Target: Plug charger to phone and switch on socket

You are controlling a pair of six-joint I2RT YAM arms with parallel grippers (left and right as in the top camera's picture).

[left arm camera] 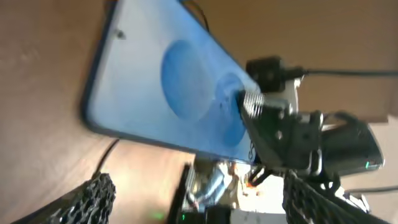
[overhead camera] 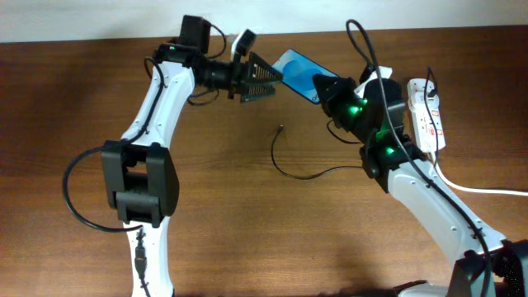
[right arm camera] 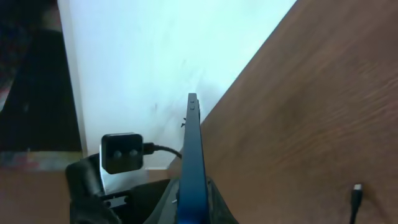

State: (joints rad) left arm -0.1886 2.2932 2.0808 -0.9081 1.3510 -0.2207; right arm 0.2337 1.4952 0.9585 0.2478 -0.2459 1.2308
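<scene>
Blue-glass phone (overhead camera: 295, 70): slim, stiff slab with a black frame. It is held tilted near the table's (overhead camera: 247, 231) back edge, between your two arms.
Handling: probably light, slick and breakable. Keep the pinch firm and leave the port end free.
Right gripper (overhead camera: 323, 89): clamped on one end of the phone, front and back, with a finger lying across the screen.
Left gripper (overhead camera: 264, 74): jaws spread wide and holding nothing, just beside the phone's free end.
Charger (overhead camera: 275, 157): thin, limp black cable, loose on the table in front of the phone and apart from both grippers.
Plug tip (overhead camera: 282, 129): small and rigid. Take hold just behind it, since the cord will likely flop.
Socket (overhead camera: 427, 111): hard white strip with red switches, to the right of your right arm.
Table: brown wood grain.
</scene>
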